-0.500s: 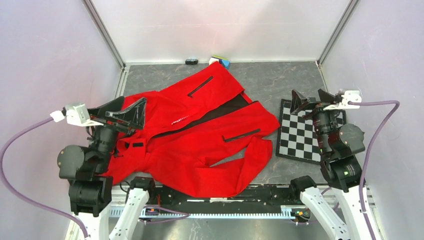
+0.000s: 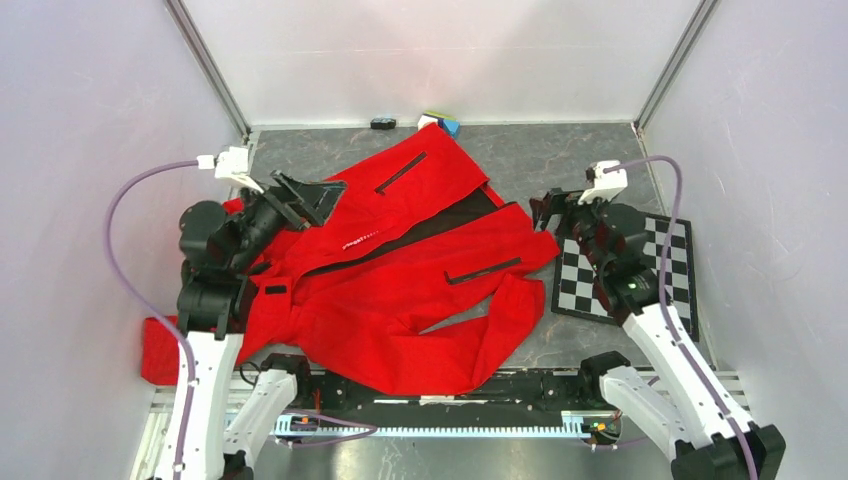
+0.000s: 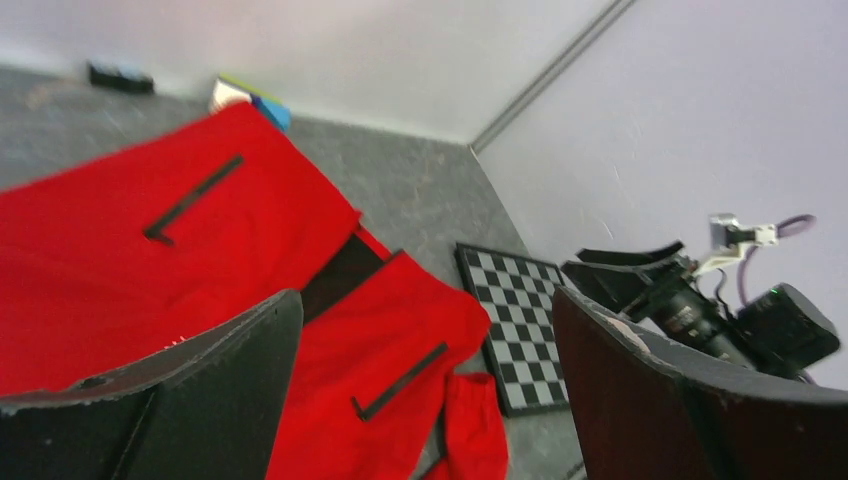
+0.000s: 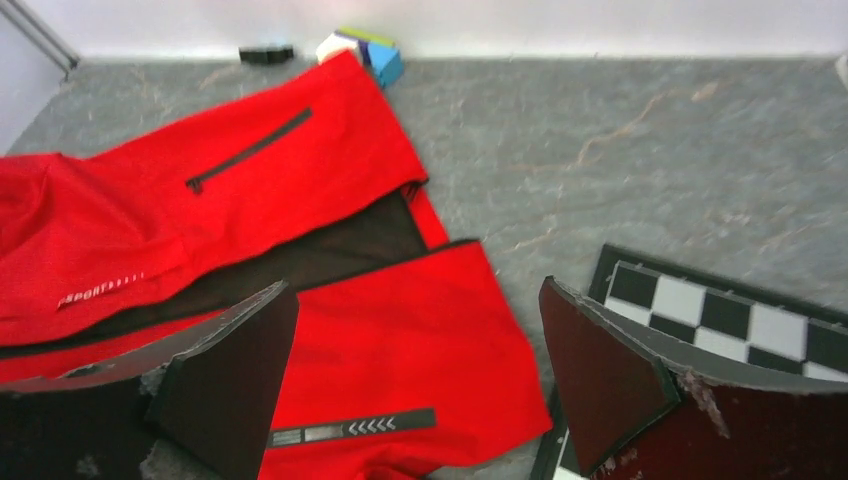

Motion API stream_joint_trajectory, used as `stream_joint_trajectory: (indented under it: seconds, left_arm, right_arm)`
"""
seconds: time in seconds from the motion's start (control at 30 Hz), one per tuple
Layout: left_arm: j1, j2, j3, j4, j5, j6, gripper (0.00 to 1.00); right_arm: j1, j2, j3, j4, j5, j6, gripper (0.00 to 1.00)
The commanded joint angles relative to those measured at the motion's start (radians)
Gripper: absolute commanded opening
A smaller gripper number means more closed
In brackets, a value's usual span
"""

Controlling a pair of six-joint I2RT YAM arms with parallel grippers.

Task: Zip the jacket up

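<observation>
The red jacket [image 2: 400, 280] lies spread flat on the grey table, front unzipped, with dark lining [image 2: 430, 225] showing between the two front edges. Its two black pocket strips [image 2: 400, 172] [image 2: 484, 270] face up. My left gripper [image 2: 318, 195] is open and empty, hovering above the jacket's upper left part. My right gripper [image 2: 556, 212] is open and empty, above the jacket's right hem corner. The left wrist view shows the jacket [image 3: 150, 250] beyond the open gripper [image 3: 425, 300]. The right wrist view shows the jacket [image 4: 300, 190] below the open gripper [image 4: 415, 290].
A black-and-white checkerboard mat [image 2: 620, 270] lies to the right of the jacket, under the right arm. A small coloured block [image 2: 440, 122] and a small black object [image 2: 383, 123] sit by the back wall. White walls enclose the table on three sides.
Both arms have come down and swung inward. The left gripper moved down and right over the jacket. The right gripper moved left off the checkerboard to the jacket's right edge.
</observation>
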Motion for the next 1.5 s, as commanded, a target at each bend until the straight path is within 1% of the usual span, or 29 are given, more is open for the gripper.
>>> stream_joint_trajectory:
  seconds: [0.0, 0.1, 0.17, 0.23, 0.3, 0.37, 0.47, 0.53, 0.6, 0.7, 0.73, 0.87, 0.9, 0.93, 1.03, 1.1, 1.23, 1.3, 1.37, 1.47]
  left_arm:
    - [0.007, 0.047, -0.047, 0.102, 0.135, -0.103, 1.0]
    - [0.007, 0.096, -0.079, 0.135, 0.181, -0.123, 1.0]
    - [0.007, 0.133, -0.101, 0.17, 0.202, -0.138, 1.0]
    - [0.004, 0.187, -0.111, 0.221, 0.223, -0.143, 1.0]
    - [-0.02, 0.254, -0.115, 0.307, 0.223, -0.143, 1.0]
    - [-0.079, 0.351, -0.08, 0.327, 0.186, -0.099, 1.0]
    - [-0.191, 0.509, 0.034, 0.326, 0.093, 0.001, 1.0]
    - [-0.26, 0.622, 0.093, 0.354, 0.044, 0.054, 1.0]
    - [-0.313, 0.725, 0.162, 0.369, 0.016, 0.137, 1.0]
    - [-0.397, 0.889, 0.306, 0.275, -0.088, 0.337, 1.0]
    - [-0.418, 0.932, 0.358, 0.238, -0.131, 0.385, 1.0]
    - [-0.479, 1.134, 0.546, 0.136, -0.191, 0.514, 1.0]
    - [-0.496, 1.178, 0.597, 0.103, -0.214, 0.546, 1.0]
    - [-0.518, 1.232, 0.65, 0.055, -0.252, 0.587, 1.0]
    - [-0.58, 1.395, 0.855, -0.082, -0.393, 0.7, 1.0]
    - [-0.612, 1.485, 0.967, -0.142, -0.454, 0.737, 1.0]
    - [-0.634, 1.642, 1.173, -0.216, -0.536, 0.738, 0.98]
    - [-0.637, 1.704, 1.242, -0.228, -0.537, 0.727, 0.98]
    - [-0.638, 1.762, 1.295, -0.246, -0.507, 0.725, 0.98]
    - [-0.638, 1.822, 1.339, -0.246, -0.526, 0.721, 0.96]
  right_arm:
    - [0.004, 0.065, -0.045, 0.127, -0.069, 0.085, 0.97]
    - [0.003, 0.115, -0.078, 0.154, -0.169, 0.1, 0.97]
    - [0.004, 0.145, -0.092, 0.178, -0.197, 0.105, 0.97]
    - [0.004, 0.173, -0.087, 0.181, -0.173, 0.101, 0.97]
    - [0.003, 0.189, -0.083, 0.183, -0.123, 0.083, 0.97]
    - [0.003, 0.2, -0.09, 0.192, -0.08, 0.066, 0.97]
    - [0.003, 0.229, -0.095, 0.202, -0.065, 0.053, 0.97]
    - [-0.002, 0.259, -0.078, 0.193, -0.041, 0.048, 0.98]
    - [-0.014, 0.295, -0.048, 0.178, -0.034, 0.048, 0.97]
    - [-0.077, 0.342, -0.021, 0.218, -0.056, 0.073, 0.97]
    - [-0.11, 0.358, -0.017, 0.243, -0.098, 0.09, 0.97]
    - [-0.247, 0.474, 0.056, 0.301, -0.249, 0.187, 0.99]
    - [-0.265, 0.509, 0.073, 0.317, -0.283, 0.202, 0.99]
    - [-0.272, 0.535, 0.089, 0.338, -0.317, 0.215, 0.95]
    - [-0.271, 0.621, 0.136, 0.374, -0.378, 0.223, 0.91]
    - [-0.271, 0.669, 0.171, 0.366, -0.392, 0.206, 0.9]
    - [-0.285, 0.739, 0.241, 0.291, -0.399, 0.126, 0.89]
    - [-0.311, 0.755, 0.239, 0.287, -0.395, 0.11, 0.88]
    - [-0.329, 0.763, 0.22, 0.304, -0.396, 0.116, 0.89]
    - [-0.35, 0.773, 0.193, 0.322, -0.411, 0.134, 0.87]
